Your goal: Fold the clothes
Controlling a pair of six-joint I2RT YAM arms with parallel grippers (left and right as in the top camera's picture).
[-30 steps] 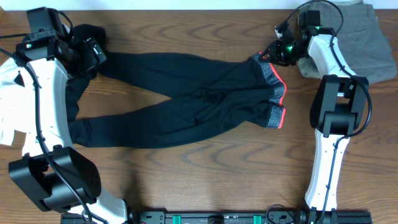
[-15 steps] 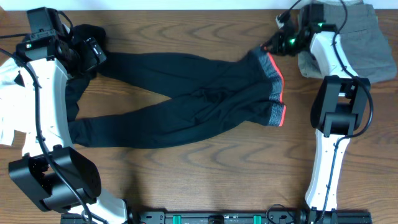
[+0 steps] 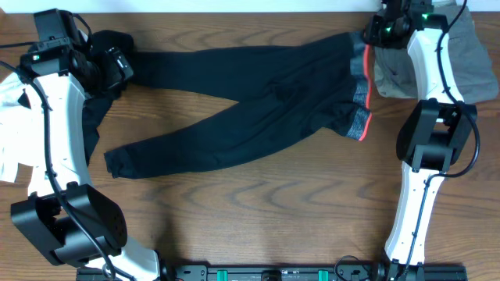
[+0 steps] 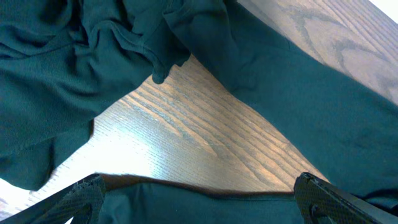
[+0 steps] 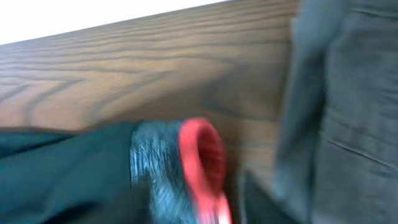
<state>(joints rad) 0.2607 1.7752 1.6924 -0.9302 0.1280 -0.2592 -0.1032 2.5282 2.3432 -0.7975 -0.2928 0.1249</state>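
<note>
Long black trousers (image 3: 234, 101) lie stretched across the table, and their grey-and-coral waistband (image 3: 361, 97) stands on end at the right. My right gripper (image 3: 375, 31) is at the waistband's far top corner by the table's back edge. The right wrist view is blurred: the waistband (image 5: 180, 168) fills the lower middle, and no jaws can be made out. My left gripper (image 3: 117, 66) hovers at the far left over the leg ends and a plain black garment (image 3: 94, 129). In the left wrist view its jaws stand wide open (image 4: 199, 208) with dark cloth low between them.
Grey-khaki shorts (image 3: 473, 55) lie at the back right, just beside the right gripper, and fill the right of the right wrist view (image 5: 354, 112). A white T-shirt (image 3: 9, 133) hangs at the left table edge. Bare wood (image 3: 258, 211) runs along the front.
The right gripper has moved up and right toward the back edge, dragging the waistband with it. The trouser legs have slid right and pulled straighter. The left arm has not moved.
</note>
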